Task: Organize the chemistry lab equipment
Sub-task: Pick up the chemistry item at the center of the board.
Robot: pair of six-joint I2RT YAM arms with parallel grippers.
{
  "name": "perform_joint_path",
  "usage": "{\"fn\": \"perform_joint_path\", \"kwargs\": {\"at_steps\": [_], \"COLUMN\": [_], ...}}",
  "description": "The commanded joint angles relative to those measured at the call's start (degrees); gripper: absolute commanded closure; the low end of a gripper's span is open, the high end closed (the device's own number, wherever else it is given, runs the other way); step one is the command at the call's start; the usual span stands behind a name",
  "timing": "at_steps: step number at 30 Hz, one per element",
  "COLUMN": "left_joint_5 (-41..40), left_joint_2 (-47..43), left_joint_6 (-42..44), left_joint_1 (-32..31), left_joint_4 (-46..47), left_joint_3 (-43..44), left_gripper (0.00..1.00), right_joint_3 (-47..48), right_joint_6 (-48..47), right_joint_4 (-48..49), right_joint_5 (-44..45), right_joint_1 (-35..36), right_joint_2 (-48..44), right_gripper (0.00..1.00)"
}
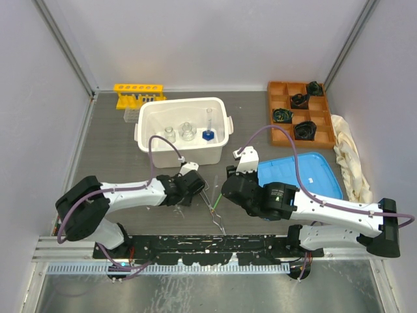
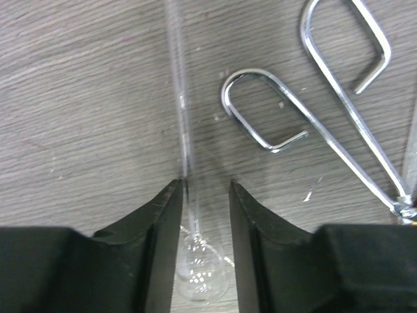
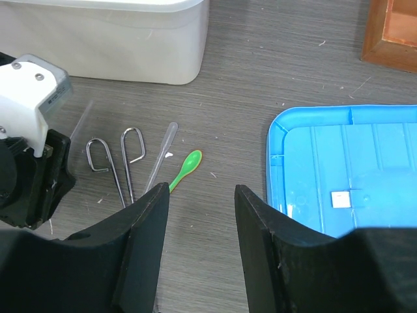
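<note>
A thin clear tube with a round bulb (image 2: 202,270) lies on the grey table. My left gripper (image 2: 205,186) (image 1: 203,189) is closing around the tube near the bulb, and the stem runs out ahead of it. Metal tongs (image 2: 260,107) (image 3: 114,156) lie just to its right. Beside them are a clear pipette (image 3: 161,156) and the green spatula (image 3: 186,168) (image 1: 214,207). My right gripper (image 3: 199,189) (image 1: 229,171) hangs open and holds nothing, between the spatula and a blue tray (image 3: 365,176). Glass flasks (image 1: 187,132) and a blue-based cylinder (image 1: 208,134) stand in the white tub (image 1: 146,130).
A yellow rack (image 1: 138,91) and a clear plastic rack (image 1: 132,114) stand at the back left, behind the tub. An orange compartment tray (image 1: 283,98) with black objects sits at the back right. A cream cloth (image 1: 352,163) lies along the right wall.
</note>
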Motion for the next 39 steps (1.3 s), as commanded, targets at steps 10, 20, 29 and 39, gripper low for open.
{"fn": "perform_joint_path", "kwargs": {"at_steps": [10,20,29,39], "left_joint_5": [5.1,6.6,10.2,18.3], "left_joint_2": [-1.7,-19.2,-39.1,-48.2], "left_joint_6": [-0.6,-6.0,-10.0,-11.5], "left_joint_1": [0.4,0.4,0.3,0.2], "left_joint_4": [3.4,2.1,15.1,29.6], "left_joint_3": [-0.8,-5.3,-14.4,-17.2], "left_gripper": [0.89,0.94,0.94,0.97], "right_joint_3": [-0.5,-3.7,-17.8,-15.8], "right_joint_6": [0.4,1.0,-0.9,-4.9], "right_joint_4": [2.0,7.1,33.9,47.3], "right_joint_5": [1.4,-4.2,-23.6,-31.5], "right_joint_1": [0.4,0.4,0.4,0.4], "right_joint_2": [-1.5,-6.2,-16.5,-6.6], "right_gripper": [0.49,0.48,0.45,0.47]}}
